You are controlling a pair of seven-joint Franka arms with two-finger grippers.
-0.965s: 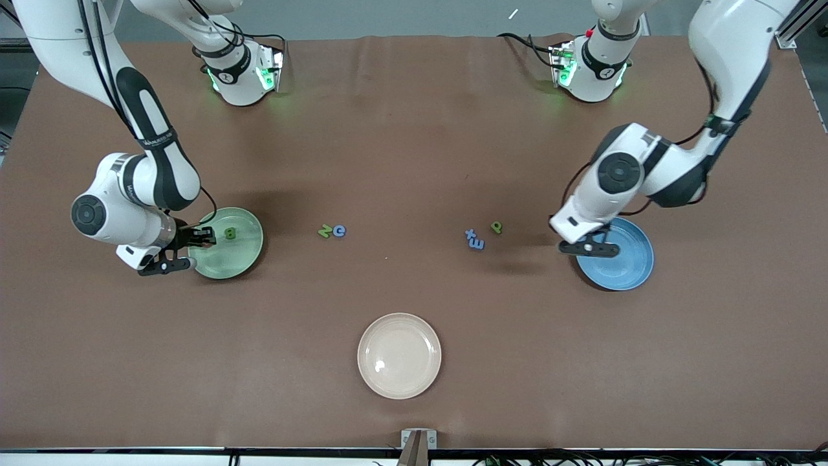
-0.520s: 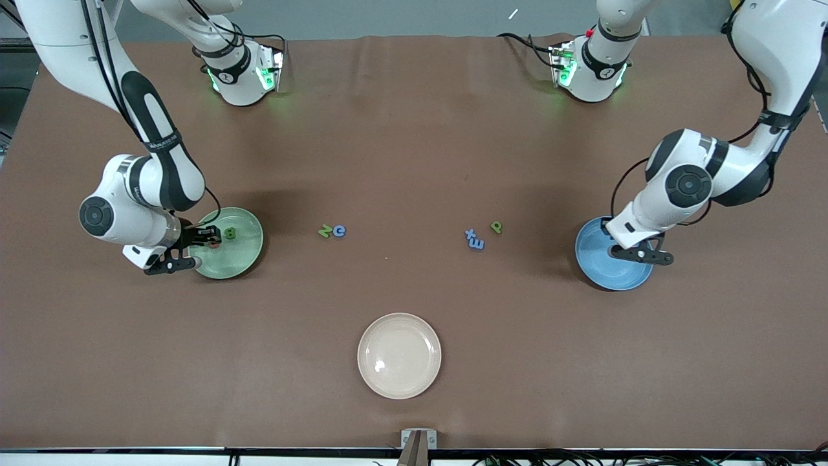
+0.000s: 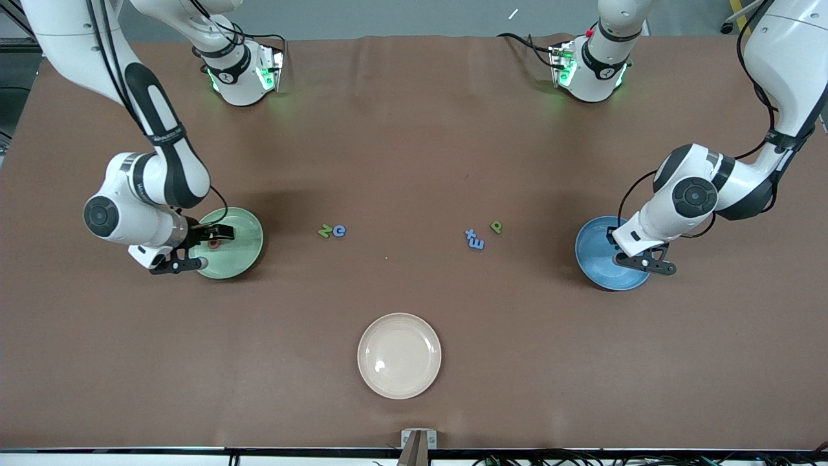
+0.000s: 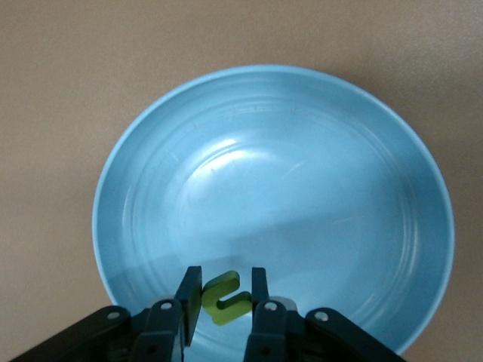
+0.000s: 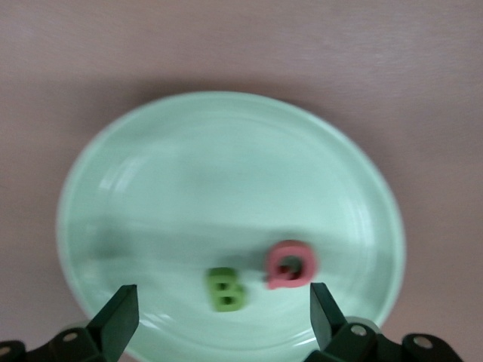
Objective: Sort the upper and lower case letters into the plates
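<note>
Front view: brown table (image 3: 414, 129) | left gripper (image 4: 221, 296) pinching green letter (image 4: 224, 296) | right gripper (image 5: 219, 313) spread wide

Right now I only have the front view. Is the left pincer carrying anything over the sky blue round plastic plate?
Observer: Yes. The left wrist view shows the left pincer shut on a small lime green letter piece over the sky blue plate.
Operator: Anything lying in that plate?
Observer: No, nothing else shows in it.
Operator: And the right pincer?
Observer: In the right wrist view the right pincer is open wide with nothing between its fingers. It is over the pale green round plastic plate, where a green letter B and a pink letter lie beside each other, apart.
</note>
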